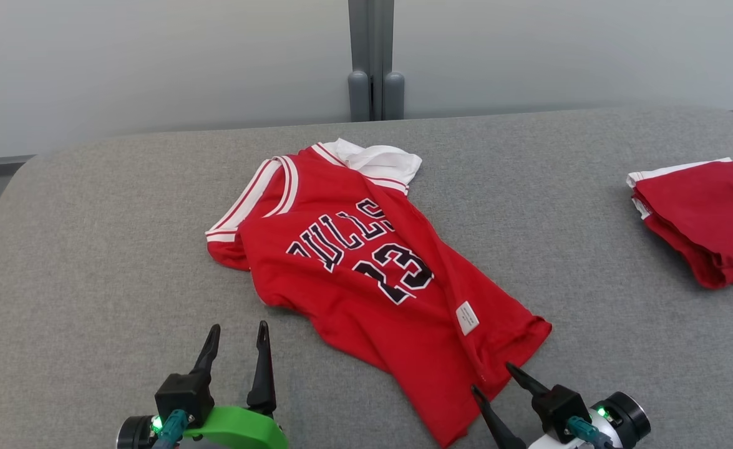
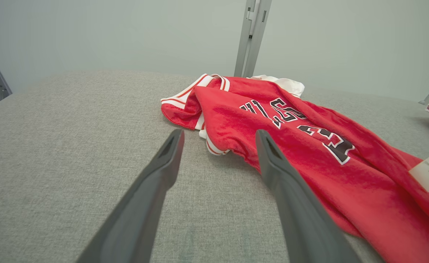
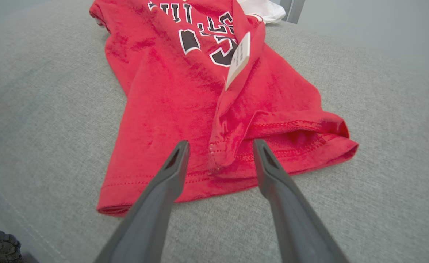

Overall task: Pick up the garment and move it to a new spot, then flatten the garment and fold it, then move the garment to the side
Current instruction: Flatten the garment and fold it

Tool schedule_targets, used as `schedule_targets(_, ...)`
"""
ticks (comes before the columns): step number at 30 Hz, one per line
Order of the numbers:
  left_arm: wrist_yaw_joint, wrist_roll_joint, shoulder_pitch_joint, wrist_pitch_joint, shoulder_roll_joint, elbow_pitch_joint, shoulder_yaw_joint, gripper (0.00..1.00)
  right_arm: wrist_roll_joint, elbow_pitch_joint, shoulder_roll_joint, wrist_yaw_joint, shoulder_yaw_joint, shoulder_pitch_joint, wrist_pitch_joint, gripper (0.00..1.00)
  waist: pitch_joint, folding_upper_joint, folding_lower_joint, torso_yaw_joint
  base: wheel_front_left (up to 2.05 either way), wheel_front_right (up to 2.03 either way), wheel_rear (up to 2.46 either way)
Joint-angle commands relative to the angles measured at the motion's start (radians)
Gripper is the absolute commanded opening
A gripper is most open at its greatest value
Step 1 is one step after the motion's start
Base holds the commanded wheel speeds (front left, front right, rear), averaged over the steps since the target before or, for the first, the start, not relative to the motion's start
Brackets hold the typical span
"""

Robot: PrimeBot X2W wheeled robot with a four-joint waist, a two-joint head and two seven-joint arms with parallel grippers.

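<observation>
Grey felted surface (image 1: 92, 249), rumpled red jersey (image 1: 354, 293)

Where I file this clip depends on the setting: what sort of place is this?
Likely a test room, not a home: a grey padded table, pale wall panels with a metal post, and a red jersey laid out near a folded red garment.

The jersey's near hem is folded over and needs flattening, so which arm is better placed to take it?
Right, probably. The right jaws stand open either side of the jersey's raised hem fold; the left jaws stand open over the table near the sleeve, away from that hem.
</observation>
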Motion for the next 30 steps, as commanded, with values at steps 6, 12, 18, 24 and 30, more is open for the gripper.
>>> schedule_targets(6,0.005,-0.006,-0.004,0.000,0.002,-0.001,0.003,1.00,0.029,-0.104,0.014,-0.002,-0.095,0.060,-0.002,1.00,-0.001,0.0000,0.0000,0.000,0.00,0.00,0.00)
schedule_targets(12,0.004,-0.008,-0.012,0.000,0.002,-0.002,-0.004,1.00,-0.033,-0.129,0.023,-0.002,-0.213,0.027,0.027,1.00,0.007,0.0000,0.0000,0.006,0.00,0.00,0.00)
schedule_targets(18,0.001,-0.001,-0.029,0.000,0.002,0.000,-0.007,1.00,-0.129,-0.035,0.006,-0.002,-0.234,-0.052,0.053,1.00,0.022,0.0000,0.0000,0.027,0.00,0.00,0.00)
schedule_targets(24,0.001,0.002,-0.028,0.000,0.002,0.004,-0.003,1.00,-0.096,0.040,0.022,-0.002,-0.181,-0.103,0.045,1.00,0.026,0.0000,0.0000,0.046,0.00,0.00,0.00)
schedule_targets(30,0.001,0.000,-0.028,0.000,0.002,0.002,-0.003,1.00,-0.075,0.108,0.039,-0.002,-0.133,-0.120,0.046,1.00,0.029,0.0000,0.0000,0.053,0.00,0.00,0.00)
